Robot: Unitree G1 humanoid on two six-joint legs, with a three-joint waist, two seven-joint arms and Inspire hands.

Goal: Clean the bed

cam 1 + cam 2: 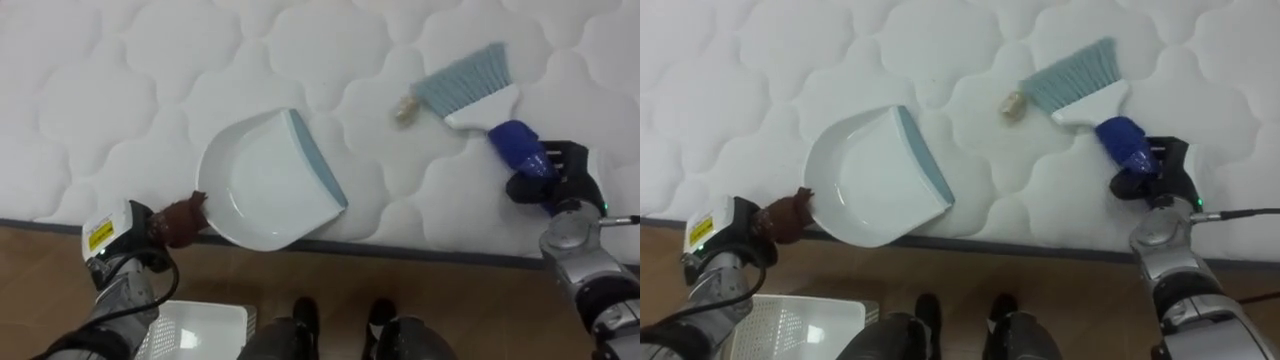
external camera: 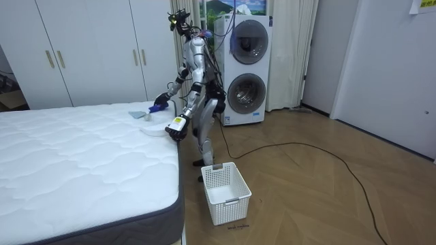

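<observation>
Two grips | left robot hand [image 1: 148, 240]: white dustpan [image 1: 262, 180] | right robot hand [image 1: 560, 180]: brush [image 1: 470, 85] (blue handle) | quilted bed [image 1: 100, 80]

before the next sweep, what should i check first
1. Grip of left hand on the dustpan, fingers curled round its brown handle: ok.
2. Grip of right hand on the brush, round its blue handle: ok.
3. The scrap lies on the mattress between the bristles and the dustpan's lip: ok.
4. The lip faces the scrap: ok.
5. The lip sits flat on the mattress: cannot tell.
6. The basket stands on the floor by the bed, ready for emptying: ok.
</observation>
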